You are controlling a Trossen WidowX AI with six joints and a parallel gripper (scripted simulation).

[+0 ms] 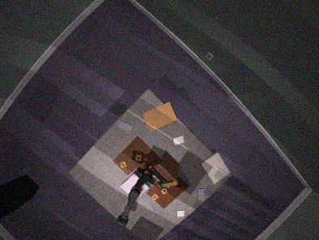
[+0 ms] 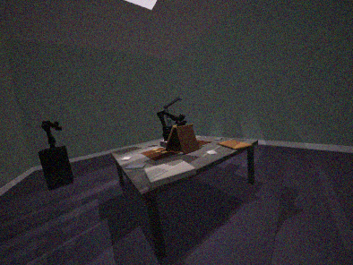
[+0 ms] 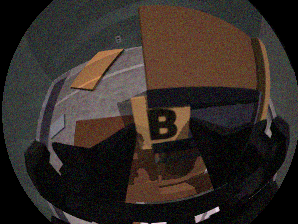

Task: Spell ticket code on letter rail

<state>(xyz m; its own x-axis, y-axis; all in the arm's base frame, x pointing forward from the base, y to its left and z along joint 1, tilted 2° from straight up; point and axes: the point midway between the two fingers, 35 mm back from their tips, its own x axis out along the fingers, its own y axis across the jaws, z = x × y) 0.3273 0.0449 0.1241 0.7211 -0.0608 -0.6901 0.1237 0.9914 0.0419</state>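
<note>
My gripper (image 3: 162, 124) is shut on a light wooden tile (image 3: 175, 116) with a black B, seen face-on between the dark fingers in the wrist view. The brown board (image 2: 185, 139) (image 3: 200, 50) stands up like a tent; the held tile is below its panel in the wrist view. In the top view, loose tiles lie on the brown mat: two at the left (image 1: 138, 157) (image 1: 123, 164) and two at the lower right (image 1: 163, 190) (image 1: 155, 197). Their letters are too small to read. The rail's contents and the ticket's code cannot be made out.
An orange flat panel (image 1: 159, 117) (image 2: 235, 144) (image 3: 97, 70) lies near the far edge. A pale flat block (image 1: 216, 164) (image 2: 172, 170) lies near another edge. Small white cards (image 1: 178, 140) (image 1: 180, 213) and bluish pieces (image 1: 125, 126) (image 1: 202, 195) lie on the grey counter (image 1: 97, 156).
</note>
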